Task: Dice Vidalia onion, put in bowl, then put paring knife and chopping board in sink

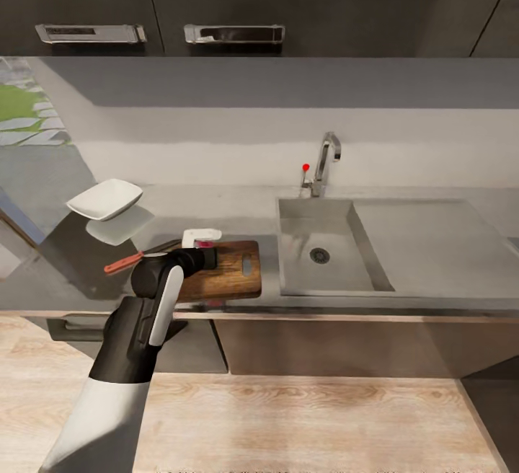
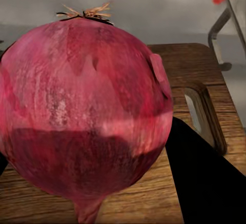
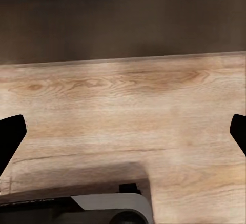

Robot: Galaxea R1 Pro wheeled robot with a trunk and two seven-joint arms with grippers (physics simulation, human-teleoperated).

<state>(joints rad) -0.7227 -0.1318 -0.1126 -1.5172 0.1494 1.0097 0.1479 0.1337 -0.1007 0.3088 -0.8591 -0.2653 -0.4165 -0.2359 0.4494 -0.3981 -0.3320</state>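
On the grey surface [image 1: 216, 206], left of the sink [image 1: 317, 253], lies the chopping board [image 1: 234, 267], its handle slot toward the basin. The left arm reaches over the board's left end, and the left tool [image 1: 202, 239] sits above that end; in the head view only white finger parts and a trace of red show beneath it. The left wrist view shows the onion [image 2: 84, 114], red-skinned with a dry tuft on top, very close to the camera and over the board's wood, a dark finger [image 2: 205, 183] beside it; the tool appears to be pinching the onion. The paring knife [image 1: 133, 258] lies just left of the board, reddish handle outward. The white bowl [image 1: 106, 199] stands further back on the left. The right tool [image 3: 123, 131] hangs spread over the wooden floor [image 3: 123, 101]
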